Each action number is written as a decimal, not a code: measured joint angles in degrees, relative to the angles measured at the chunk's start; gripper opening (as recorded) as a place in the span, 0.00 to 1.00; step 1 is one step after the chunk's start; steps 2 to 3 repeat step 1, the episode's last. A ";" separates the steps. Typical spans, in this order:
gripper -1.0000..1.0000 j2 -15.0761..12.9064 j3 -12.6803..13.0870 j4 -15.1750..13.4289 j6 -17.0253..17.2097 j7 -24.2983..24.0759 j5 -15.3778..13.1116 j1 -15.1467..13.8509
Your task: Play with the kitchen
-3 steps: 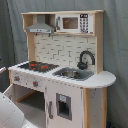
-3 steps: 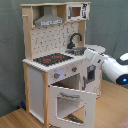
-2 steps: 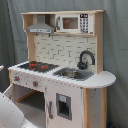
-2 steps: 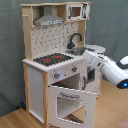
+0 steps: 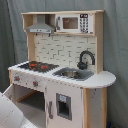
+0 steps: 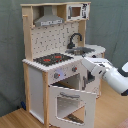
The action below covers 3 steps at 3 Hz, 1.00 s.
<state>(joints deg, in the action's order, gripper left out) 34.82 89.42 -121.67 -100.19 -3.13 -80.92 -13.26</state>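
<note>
- White panels and pale wood make up the kitchen (image 5: 65, 75), which we see standing on a wood floor (image 6: 12, 119) before a grey-green curtain (image 5: 117, 45).
- On its counter (image 5: 102, 79) we find the black-red stovetop (image 5: 36, 65) at 9 o'clock of the sink (image 5: 72, 74), with the black faucet (image 5: 86, 57) at the sink's 2 o'clock in the first exterior view.
- A grey hood (image 5: 40, 25) hangs at 12 o'clock above the stovetop, and the microwave (image 5: 74, 22) sits on the top shelf at the hood's 3 o'clock.
- In the second exterior view the windowed oven door (image 6: 70, 102) is swung open and leans outward.
- Two knobs (image 6: 56, 75) sit on the front panel just under the stovetop.
- We see the white arm (image 6: 107, 72) reaching in from 3 o'clock in the second exterior view, its end close to the front panel above the open door.
- The gripper is hidden there, so we cannot tell whether it is released or clenched.
</note>
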 joint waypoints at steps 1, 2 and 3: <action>1.00 0.00 -0.10 -0.09 -4.24 -0.53 -4.38 -0.69; 1.00 0.00 -0.10 -0.09 -4.24 -0.53 -4.38 -0.69; 1.00 0.00 -0.10 -0.09 -4.24 -0.53 -4.38 -0.69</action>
